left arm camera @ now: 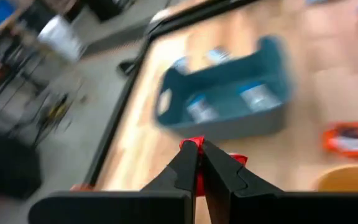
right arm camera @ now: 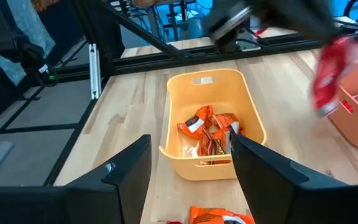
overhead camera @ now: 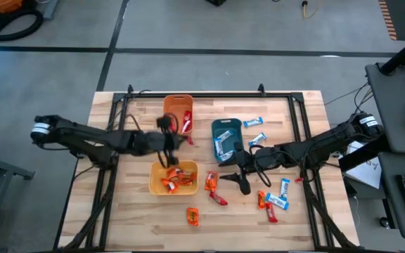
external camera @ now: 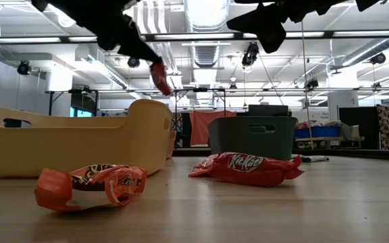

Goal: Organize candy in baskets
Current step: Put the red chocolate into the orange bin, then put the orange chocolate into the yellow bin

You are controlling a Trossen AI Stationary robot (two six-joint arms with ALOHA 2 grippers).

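left gripper pinching a red candy by the orange basket | right gripper half open, holding nothing

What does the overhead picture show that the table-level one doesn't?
Only the high view shows the blue candies and what fills the yellow basket. Only the low view shows the KitKat lettering on a red candy. Both show the left gripper shut on a red candy, and the teal basket.
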